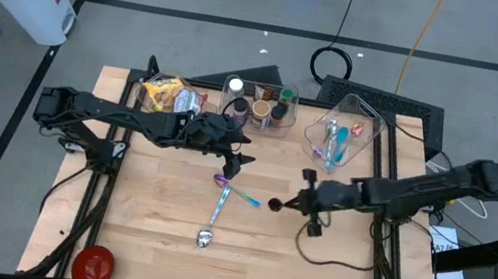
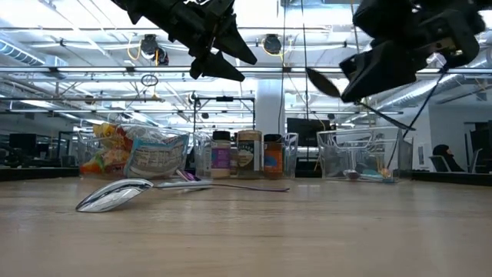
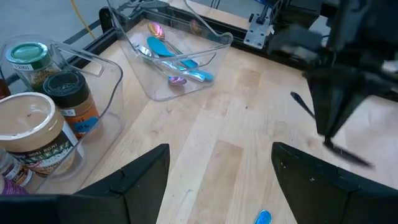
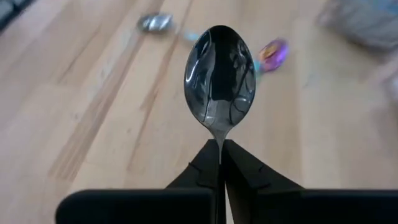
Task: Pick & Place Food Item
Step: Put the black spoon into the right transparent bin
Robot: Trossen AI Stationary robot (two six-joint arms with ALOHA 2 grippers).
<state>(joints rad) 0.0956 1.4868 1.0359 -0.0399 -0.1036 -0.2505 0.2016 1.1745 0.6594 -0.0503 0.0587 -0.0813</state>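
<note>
Gripping a dark spoon [image 4: 219,79] by its handle, the right claw [image 4: 219,167] is clenched on it; only the right wrist view shows the bowl clearly, upright above the pinched fingertips [image 4: 205,171]. The high view gives just a dark blob [image 1: 275,205] ahead of that claw [image 1: 297,204], over the middle of the desk [image 1: 152,235]. The low view shows the spoon [image 2: 323,81] held in the air, well above the wood.

A silver spoon [image 1: 207,230] lies on the desk, its bowl large in the low view [image 2: 115,194]. Beside it lies a blue-handled utensil [image 1: 242,195] with a purple bowl [image 1: 220,179]; the right wrist view shows it blurred.

The left claw [image 1: 233,162] hangs released above the purple utensil, its fingers [image 3: 140,180] spread apart in its own view.

At the back stand a snack bag [image 1: 167,95], a bin of jars [image 1: 257,105] and a clear bin of utensils [image 1: 340,140]. Only the high view shows a red lid [image 1: 93,263] at the near edge.
</note>
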